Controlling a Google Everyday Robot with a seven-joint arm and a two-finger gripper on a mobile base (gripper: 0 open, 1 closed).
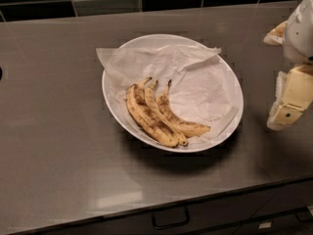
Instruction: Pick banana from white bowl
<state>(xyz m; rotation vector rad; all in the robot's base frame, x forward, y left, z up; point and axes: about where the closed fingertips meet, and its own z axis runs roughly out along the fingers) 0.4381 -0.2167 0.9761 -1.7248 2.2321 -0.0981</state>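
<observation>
step: reach toward bowl, nothing grasped yet | target: the banana [183, 124] lies rightmost of three in the white bowl [110, 97], on crumpled paper | advice: descend from above onto its mid-curve, clear of the neighbouring bananas | gripper [286, 109]: right of bowl, apart from it, above the counter [58, 146], holding nothing; fully open

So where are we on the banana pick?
Done: nothing yet. The banana lies in the bowl on the paper, touching two longer bananas on its left. In hand: the gripper hangs at the right edge of the view, beside the bowl and apart from it. Left: move over the bowl, descend, grasp the banana, lift it out.
</observation>
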